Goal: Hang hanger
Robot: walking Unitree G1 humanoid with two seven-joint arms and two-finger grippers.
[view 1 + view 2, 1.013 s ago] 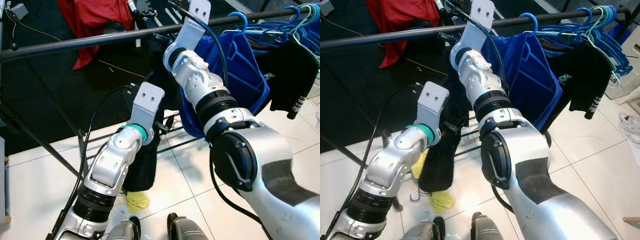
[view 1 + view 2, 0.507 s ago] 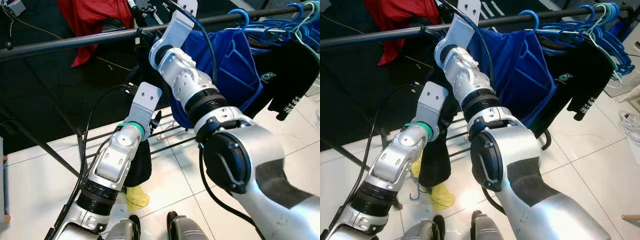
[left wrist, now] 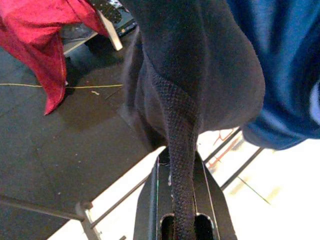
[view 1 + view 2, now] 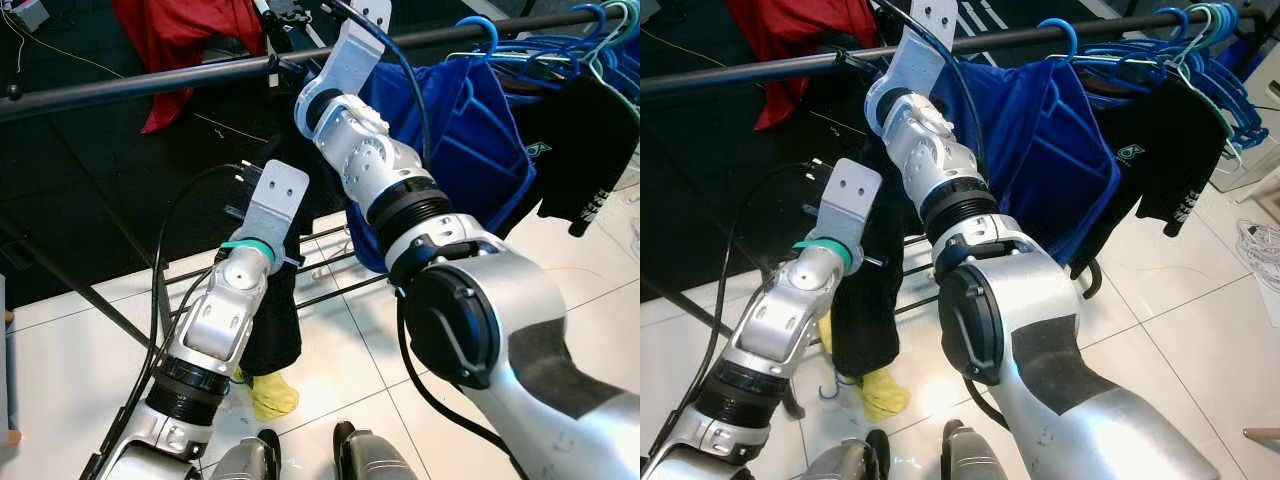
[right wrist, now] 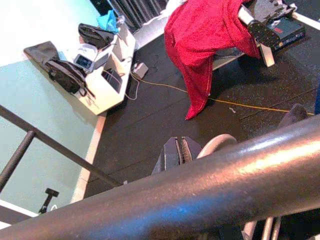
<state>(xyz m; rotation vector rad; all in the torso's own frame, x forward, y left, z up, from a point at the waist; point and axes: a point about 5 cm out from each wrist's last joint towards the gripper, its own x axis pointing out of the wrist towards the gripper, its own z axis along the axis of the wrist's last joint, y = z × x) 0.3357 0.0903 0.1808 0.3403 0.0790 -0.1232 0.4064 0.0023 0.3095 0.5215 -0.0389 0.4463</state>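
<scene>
1. The right gripper point(image 5: 180, 150) reached up to the black rail point(image 4: 150, 82); its fingers looked pressed together just beyond the bar, and a pale curved piece sat beside them, though what they held could not be told.
2. The left gripper point(image 3: 182, 227) pinched a strip of the black garment point(image 3: 195, 75) between its 2 fingers, below the rail.
3. A blue shirt point(image 4: 480, 140) hung on a blue hanger point(image 4: 478, 32) beside a cluster of hangers point(image 4: 1195, 50).
4. A red cloth point(image 5: 210, 45) draped behind.
</scene>
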